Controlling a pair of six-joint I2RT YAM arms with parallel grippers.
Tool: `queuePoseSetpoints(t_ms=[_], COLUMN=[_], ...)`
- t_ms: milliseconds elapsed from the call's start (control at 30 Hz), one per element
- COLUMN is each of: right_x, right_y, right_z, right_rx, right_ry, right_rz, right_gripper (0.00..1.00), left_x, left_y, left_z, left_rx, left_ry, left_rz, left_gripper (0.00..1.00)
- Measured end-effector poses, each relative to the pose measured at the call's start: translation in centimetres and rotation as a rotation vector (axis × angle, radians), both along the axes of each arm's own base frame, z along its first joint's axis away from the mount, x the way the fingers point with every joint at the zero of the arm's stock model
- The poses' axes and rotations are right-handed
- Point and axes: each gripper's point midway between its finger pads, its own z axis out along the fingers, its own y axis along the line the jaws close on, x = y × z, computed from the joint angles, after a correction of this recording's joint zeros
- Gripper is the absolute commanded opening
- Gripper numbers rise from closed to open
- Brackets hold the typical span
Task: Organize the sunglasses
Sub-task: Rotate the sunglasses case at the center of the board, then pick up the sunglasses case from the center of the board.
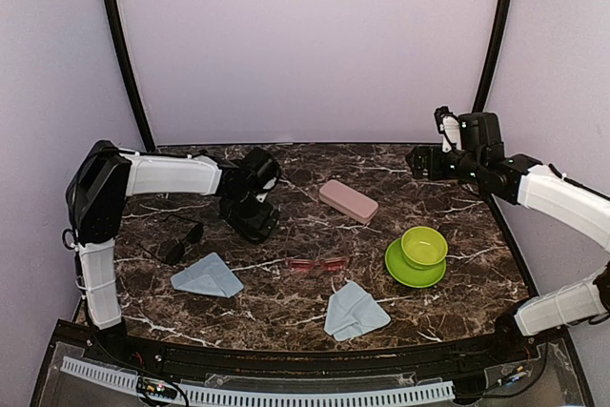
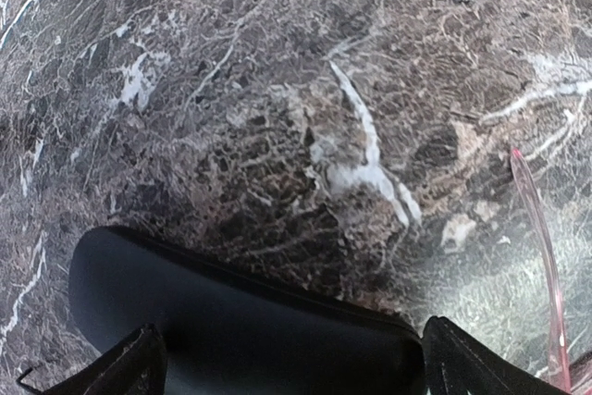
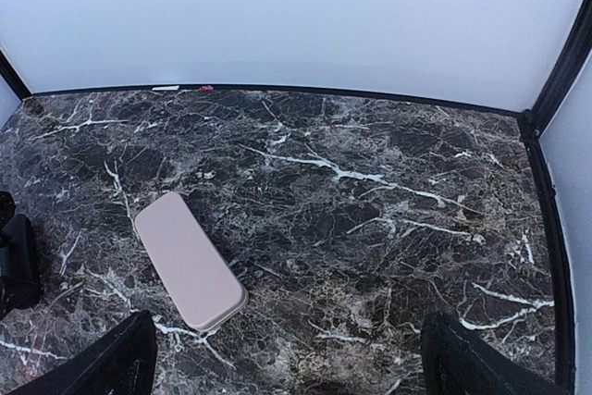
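Hovering low over the black case [image 2: 231,312], your left gripper [image 2: 296,363] has its jaws spread wide and holds nothing; the case lies under and between the two fingers. The likely step is taking hold of this case so a pair can go into it, so get the grip right first. From the wrist view the case's long side seems to run across the jaws, which may be too wide to span. If so, turn the wrist so the fingers close across the narrow width, near the middle, and come straight down so the smooth shell does not skid on the marble. The black pair [image 1: 181,240] lies on the table to the left of the case, near it but apart. The red pair [image 1: 317,265] lies to the case's right and nearer the arm bases, one pink temple showing at the edge of the wrist view. Keep your descent clear of that temple. Your right gripper [image 3: 287,367] is also wide open and empty, raised well right of the case and facing the pink case [image 1: 348,201].
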Motion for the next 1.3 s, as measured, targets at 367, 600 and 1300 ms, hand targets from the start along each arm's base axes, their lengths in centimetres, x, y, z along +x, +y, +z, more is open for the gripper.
queuePoseSetpoints(t_ms=[367, 600, 1300], right_x=[-0.2, -0.2, -0.3], right_y=[0.0, 0.4, 1.0], right_z=[-0.7, -0.7, -1.5], right_rx=[0.009, 0.023, 0.040], right_ry=[0.015, 0.012, 0.039], right_rz=[-0.003, 0.012, 0.025], right_gripper=[1.00, 1.00, 1.00], left_x=[-1.6, -2.5, -3.9], left_y=[1.0, 2.0, 2.4], left_z=[0.0, 0.3, -0.3], left_rx=[-0.003, -0.007, -0.111], left_ry=[-0.018, -0.028, -0.020], left_rz=[0.053, 0.091, 0.210], left_gripper=[0.99, 0.99, 0.99])
